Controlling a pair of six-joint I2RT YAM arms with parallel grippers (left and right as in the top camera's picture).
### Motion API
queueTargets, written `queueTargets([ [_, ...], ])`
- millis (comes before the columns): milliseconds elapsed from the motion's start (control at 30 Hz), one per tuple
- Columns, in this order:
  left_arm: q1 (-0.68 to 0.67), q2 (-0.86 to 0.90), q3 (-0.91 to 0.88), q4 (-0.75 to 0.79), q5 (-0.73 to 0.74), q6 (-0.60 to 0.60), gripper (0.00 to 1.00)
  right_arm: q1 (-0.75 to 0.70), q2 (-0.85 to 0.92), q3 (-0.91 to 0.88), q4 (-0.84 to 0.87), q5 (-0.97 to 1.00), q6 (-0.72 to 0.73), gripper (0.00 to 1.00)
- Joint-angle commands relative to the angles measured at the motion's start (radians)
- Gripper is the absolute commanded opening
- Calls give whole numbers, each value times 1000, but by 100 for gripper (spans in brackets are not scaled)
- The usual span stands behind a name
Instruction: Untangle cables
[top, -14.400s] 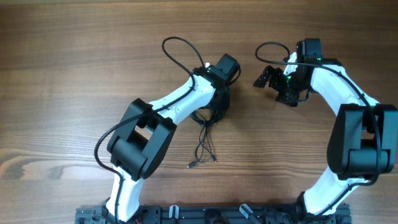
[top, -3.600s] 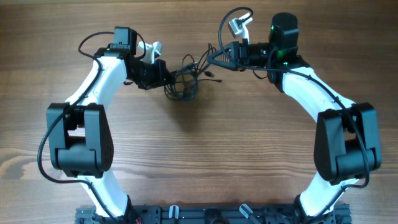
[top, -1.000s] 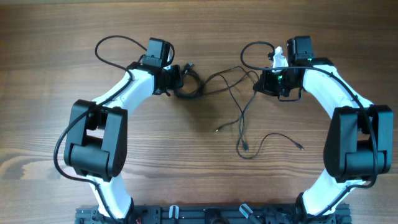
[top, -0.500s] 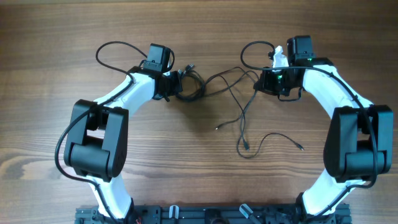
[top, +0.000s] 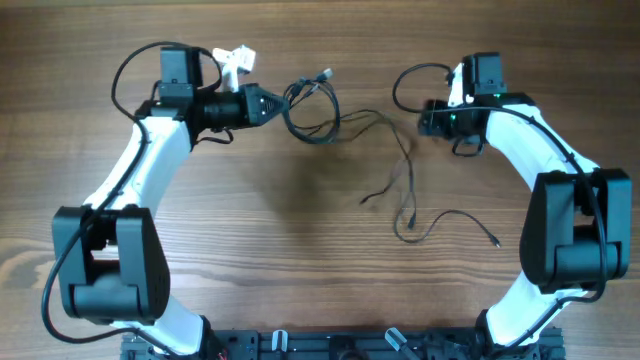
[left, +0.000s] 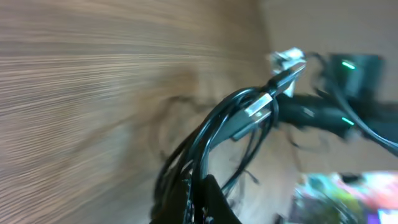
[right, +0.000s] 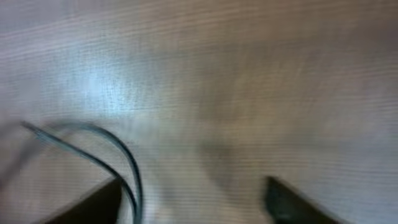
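Overhead view showed the left pincer (top: 272, 104) pressed together on a coiled bunch of the cables (top: 297, 99), at the upper middle of the wooden surface (top: 300, 270). From that coil, loose strands ran right and then down toward the centre of the surface, with free ends lying apart from each other. The right pincer (top: 428, 120) stood just beside the upper right end of those strands.

Left wrist view, though blurred, confirmed several black cables (left: 217, 124) gathered at the left pincer (left: 198, 193), with a metal plug (left: 258, 106) standing out of the bundle.

Right wrist view, also blurred, showed the right pincer (right: 194, 186) spread wide with a cable loop between its fingers. The loop (right: 118, 149) lay just beside the left-hand finger in that view. Contact there could not be determined.
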Motion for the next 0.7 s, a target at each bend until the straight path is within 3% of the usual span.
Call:
queueTargets([
  [0, 21, -9, 11, -11, 239, 113, 4, 1, -32, 49, 32, -102, -100, 86],
  [133, 20, -9, 11, -31, 248, 138, 4, 1, -35, 207, -85, -490, -178, 89],
  [267, 17, -8, 10, -31, 248, 138, 4, 8, -35, 267, -98, -910, -176, 83],
  [333, 17, -8, 10, -31, 243, 137, 4, 11, -35, 258, -109, -1019, -177, 56],
  [367, 17, -8, 10, -31, 232, 137, 4, 14, -35, 253, -121, -1024, -177, 34],
  [400, 17, -8, 10, -31, 213, 137, 4, 18, -35, 251, -143, -1024, -179, 28],
  [433, 17, -8, 10, -31, 195, 136, 4, 23, -35, 244, -158, -1023, -180, 30],
  [500, 17, -8, 10, -31, 188, 134, 4, 32, -33, 243, -191, -1017, -180, 46],
  [667, 17, -8, 10, -37, 188, 134, 4, 96, -33, 243, -215, -964, -180, 53],
])
